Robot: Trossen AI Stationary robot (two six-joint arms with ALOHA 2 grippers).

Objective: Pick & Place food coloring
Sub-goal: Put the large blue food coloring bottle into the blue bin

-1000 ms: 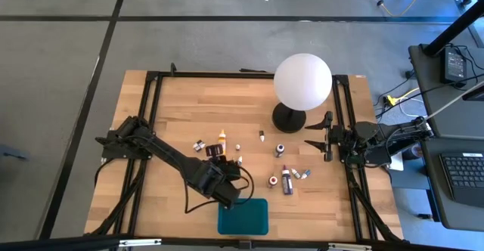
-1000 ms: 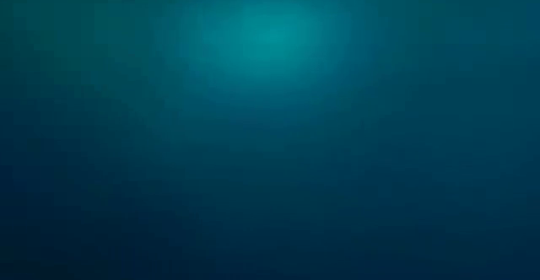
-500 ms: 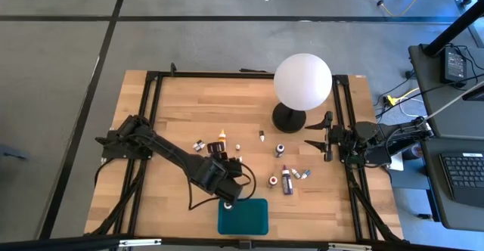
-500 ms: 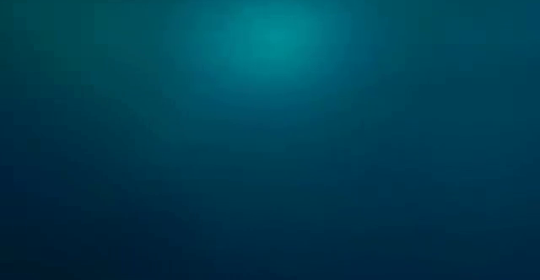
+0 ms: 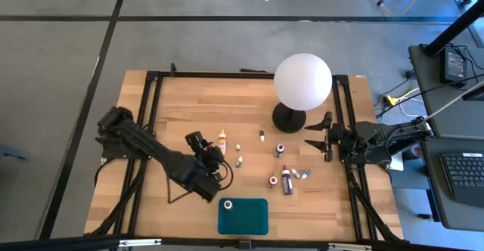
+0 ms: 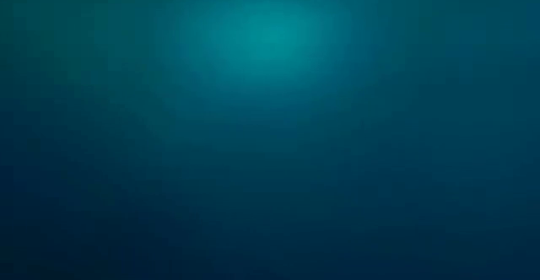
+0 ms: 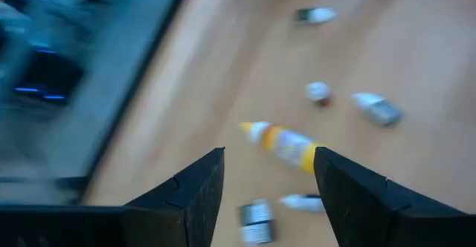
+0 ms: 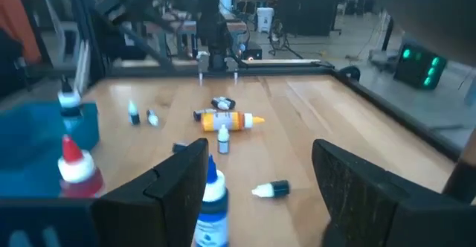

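Several tiny food coloring bottles and pots lie loose on the wooden table: a yellow bottle (image 5: 222, 137), a dark purple bottle (image 5: 286, 179) and small white-capped ones such as the pot (image 5: 280, 150). One small pot (image 5: 228, 203) rests in the teal tray (image 5: 253, 219), in its far left corner. My left gripper (image 5: 210, 151) hovers open above the table left of the yellow bottle (image 7: 290, 144), with a small grey bottle (image 7: 256, 219) below its fingers. My right gripper (image 5: 318, 141) waits open at the table's right edge.
A white globe lamp (image 5: 302, 81) on a black base (image 5: 287, 117) stands at the far right. The black frame rails (image 5: 151, 130) run along the table's sides. The low view shows only a teal blur.
My left gripper stood over the tray's far left corner, opened and let go of a small pot, which now lies in the tray. The gripper has then drawn back toward the table's far left, away from the tray and over the loose bottles, turning as it went.
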